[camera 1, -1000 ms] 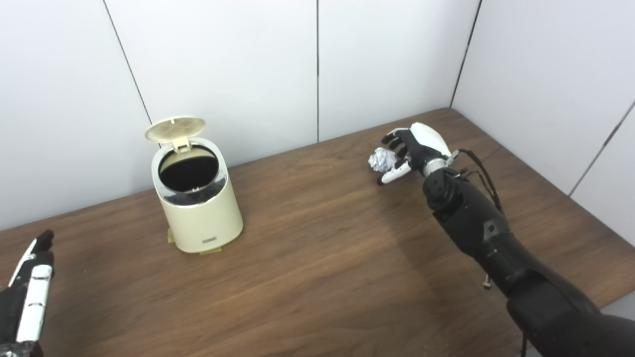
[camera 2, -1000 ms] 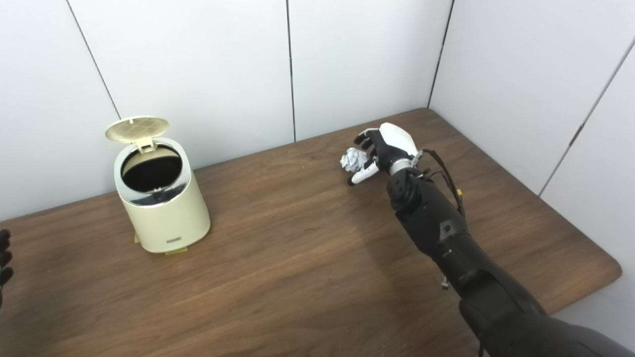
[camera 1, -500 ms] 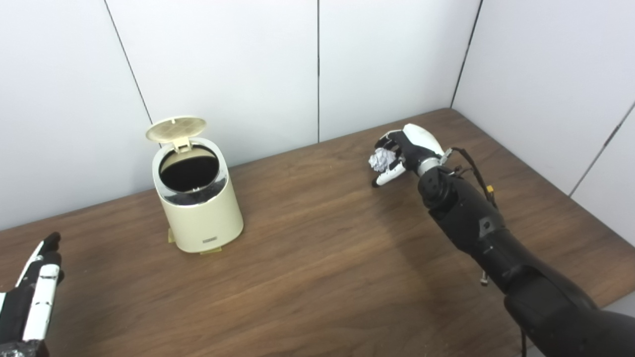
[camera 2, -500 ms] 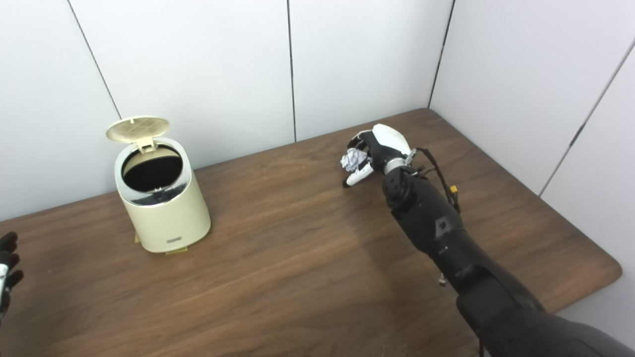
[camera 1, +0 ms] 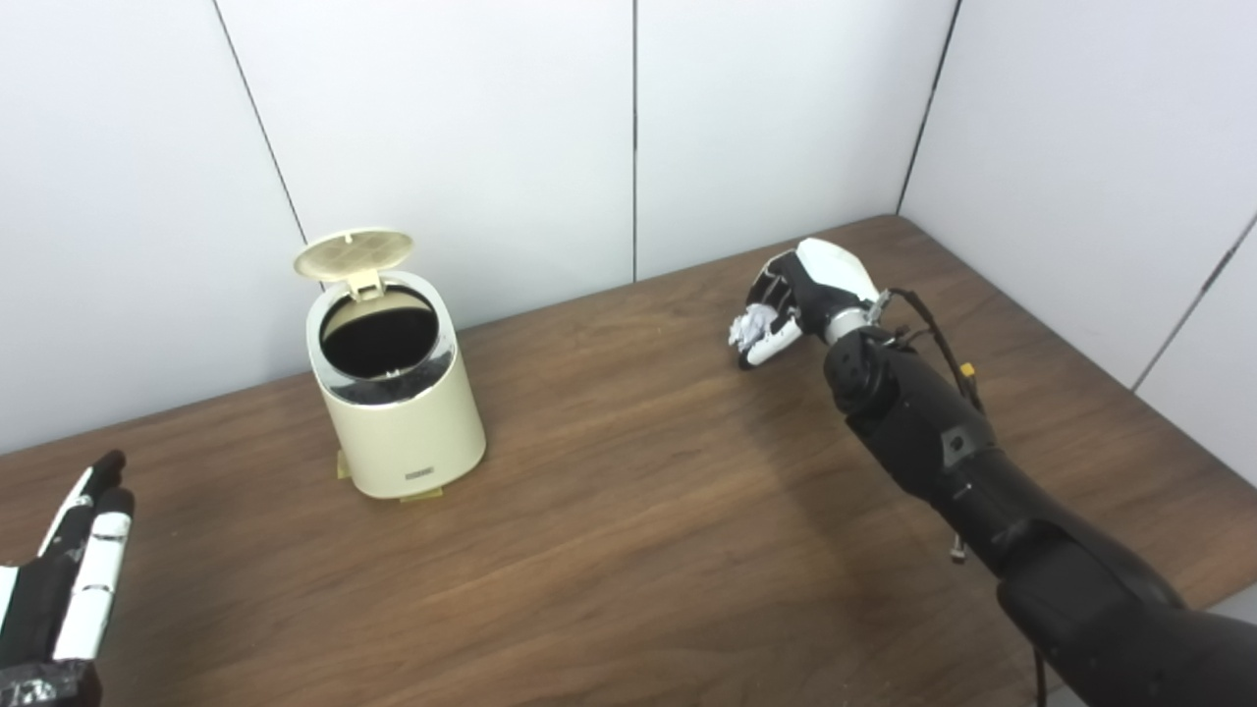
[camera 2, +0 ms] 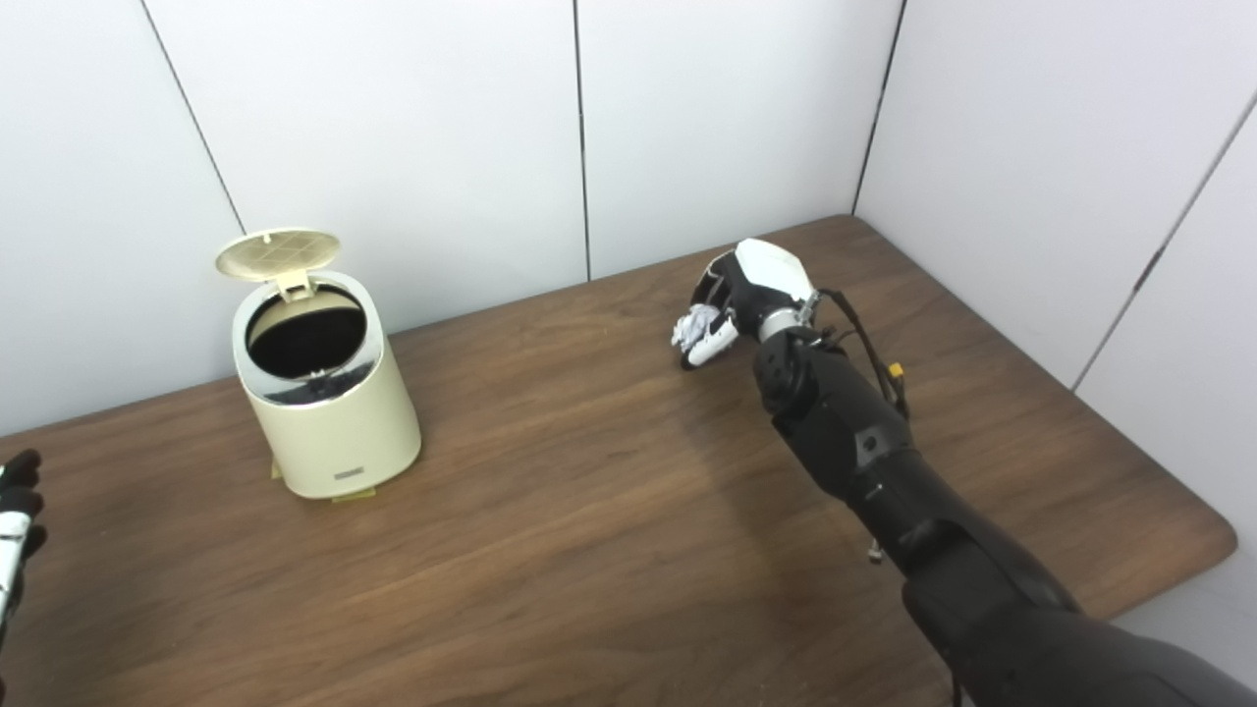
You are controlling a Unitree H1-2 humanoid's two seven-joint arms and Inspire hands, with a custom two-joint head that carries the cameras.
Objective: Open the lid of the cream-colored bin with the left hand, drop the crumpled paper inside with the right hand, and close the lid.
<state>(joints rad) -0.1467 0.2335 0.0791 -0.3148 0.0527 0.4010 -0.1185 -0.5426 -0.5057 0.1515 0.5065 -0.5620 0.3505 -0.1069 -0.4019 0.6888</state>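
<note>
The cream-colored bin (camera 1: 403, 432) stands on the table at the left, near the back wall. Its round lid (camera 1: 354, 253) is raised and the dark inside shows. The white crumpled paper (camera 1: 754, 322) is at the back right of the table. My right hand (camera 1: 800, 299) is closed around the paper, low over the table. My left hand (camera 1: 69, 579) is at the bottom left corner, flat with straight fingers, holding nothing, well apart from the bin.
The brown wooden table (camera 1: 628, 530) runs to white wall panels at the back and right. Its right front corner (camera 2: 1213, 535) is rounded. My right forearm (camera 1: 943, 452) stretches across the table's right side.
My right hand's fingers have closed around the crumpled paper. My left hand has crept slightly forward. The view has shifted a little.
</note>
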